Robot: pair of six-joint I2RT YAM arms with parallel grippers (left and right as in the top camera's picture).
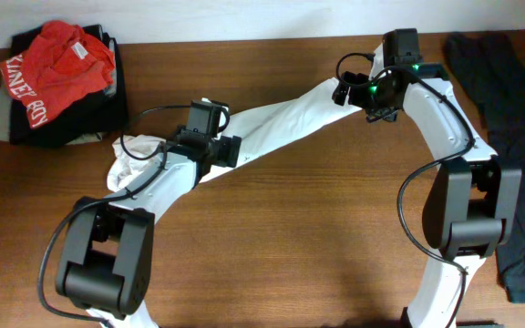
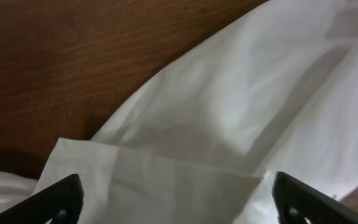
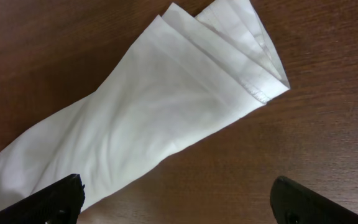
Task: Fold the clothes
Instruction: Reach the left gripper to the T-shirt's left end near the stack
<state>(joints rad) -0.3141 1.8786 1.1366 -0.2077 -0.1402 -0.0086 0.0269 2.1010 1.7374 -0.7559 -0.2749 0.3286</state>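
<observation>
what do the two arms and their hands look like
The left arm and right arm share white tubular links, bulky black rounded joint housings and thin black cables looping alongside. Green lights glow near the right arm's wrist. The left hand and right hand have matte black fingers.

T-shirt (image 1: 276,128) on table (image 1: 317,264), pile (image 1: 57,82) far left

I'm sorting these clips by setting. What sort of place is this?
Probably a robotics lab or test bench: a robot's left arm and right arm at a wooden table, a white T-shirt laid between them, and a red shirt on a pile of clothes.
</observation>
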